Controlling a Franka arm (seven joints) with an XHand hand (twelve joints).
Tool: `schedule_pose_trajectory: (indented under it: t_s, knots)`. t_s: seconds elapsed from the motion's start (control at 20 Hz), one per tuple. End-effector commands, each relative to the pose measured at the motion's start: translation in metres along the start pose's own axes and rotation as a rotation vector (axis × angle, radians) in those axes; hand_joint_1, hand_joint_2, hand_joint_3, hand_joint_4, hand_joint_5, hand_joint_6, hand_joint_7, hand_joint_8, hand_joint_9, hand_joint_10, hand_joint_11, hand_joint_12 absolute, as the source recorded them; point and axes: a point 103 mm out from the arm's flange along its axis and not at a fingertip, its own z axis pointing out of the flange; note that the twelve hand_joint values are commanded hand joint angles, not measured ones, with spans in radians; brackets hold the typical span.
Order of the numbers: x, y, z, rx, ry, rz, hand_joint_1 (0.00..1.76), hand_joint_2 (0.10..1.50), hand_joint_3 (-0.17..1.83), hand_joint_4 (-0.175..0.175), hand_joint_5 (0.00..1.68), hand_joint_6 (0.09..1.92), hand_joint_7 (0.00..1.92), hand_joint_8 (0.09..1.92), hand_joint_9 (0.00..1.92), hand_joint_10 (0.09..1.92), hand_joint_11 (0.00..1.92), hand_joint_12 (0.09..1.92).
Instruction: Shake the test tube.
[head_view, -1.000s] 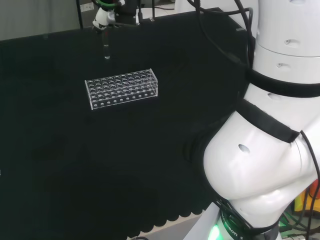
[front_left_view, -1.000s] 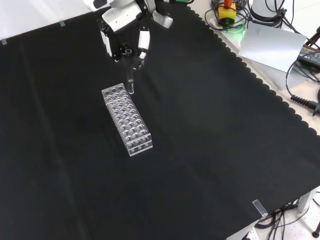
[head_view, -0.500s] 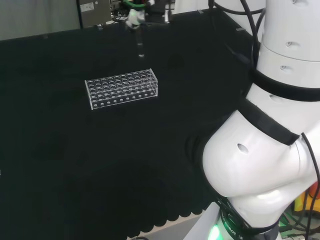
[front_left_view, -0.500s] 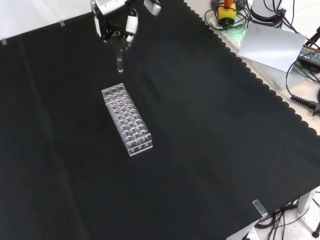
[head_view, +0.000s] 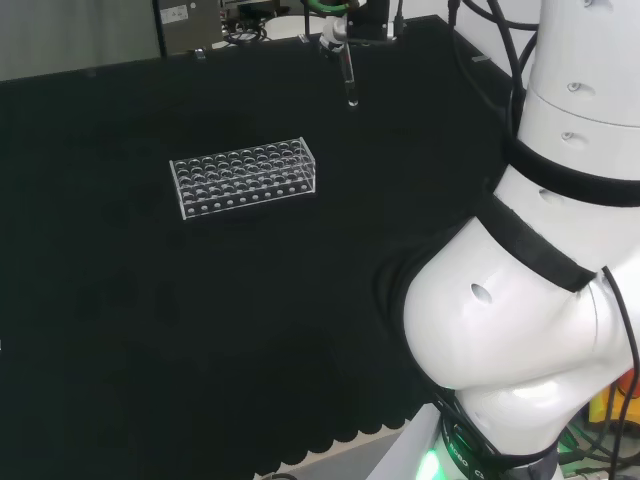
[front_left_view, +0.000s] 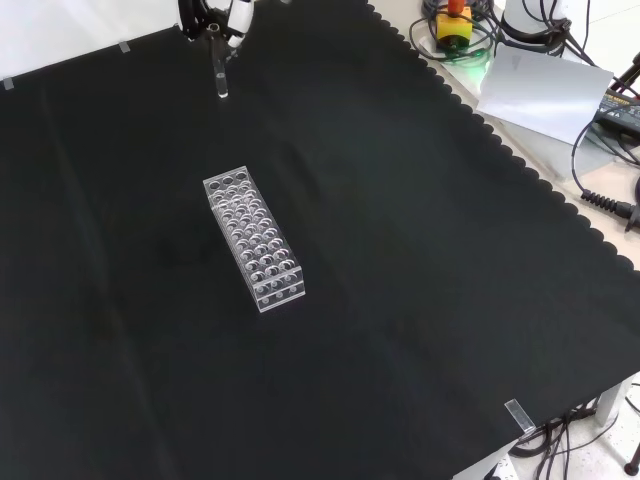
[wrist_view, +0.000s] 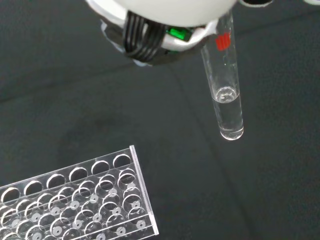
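Black cloth bench (front_left_view: 420, 260), hand (front_left_view: 228, 14) gripping test tube (wrist_view: 226, 90) w/ clear liquid, hanging below it, rack (front_left_view: 252, 239) sitting nearby, apart

Clear test tube (wrist_view: 226, 95), some liquid at its bottom, hangs upright above cloth.

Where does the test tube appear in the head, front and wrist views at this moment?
Head view: the test tube hangs at top centre, up and right of the clear rack.
Front view: the tube is at top left, beyond the rack's far end.
Wrist view: the tube is close and large, with a little clear liquid at its bottom, apart from the rack.
Shared landmark: the rack on the black cloth.
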Motion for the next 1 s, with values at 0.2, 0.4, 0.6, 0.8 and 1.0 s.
schedule_pose_trajectory:
  t_s: [0.2, 0.4, 0.6, 0.8, 1.0]
  knots:
    - [0.053, -0.005, 0.018, 0.035, 0.05, -0.084, 1.23, 0.7, 0.55, -0.175, 1.32, 0.53, 1.72, 0.5, 1.64, 0.7, 1.3, 0.87]
    - [0.092, -0.013, 0.027, 0.059, 0.08, -0.155, 1.23, 0.7, 0.55, -0.175, 1.32, 0.53, 1.72, 0.5, 1.64, 0.71, 1.3, 0.87]
    - [0.13, -0.021, 0.033, 0.079, 0.101, -0.227, 1.23, 0.7, 0.55, -0.175, 1.32, 0.53, 1.72, 0.5, 1.64, 0.71, 1.3, 0.87]
    - [0.16, -0.03, 0.035, 0.093, 0.12, -0.286, 1.23, 0.7, 0.55, -0.175, 1.32, 0.53, 1.72, 0.5, 1.64, 0.71, 1.3, 0.87]
    - [0.175, -0.035, 0.034, 0.099, 0.132, -0.32, 1.23, 0.7, 0.55, -0.175, 1.32, 0.54, 1.72, 0.5, 1.64, 0.71, 1.3, 0.87]
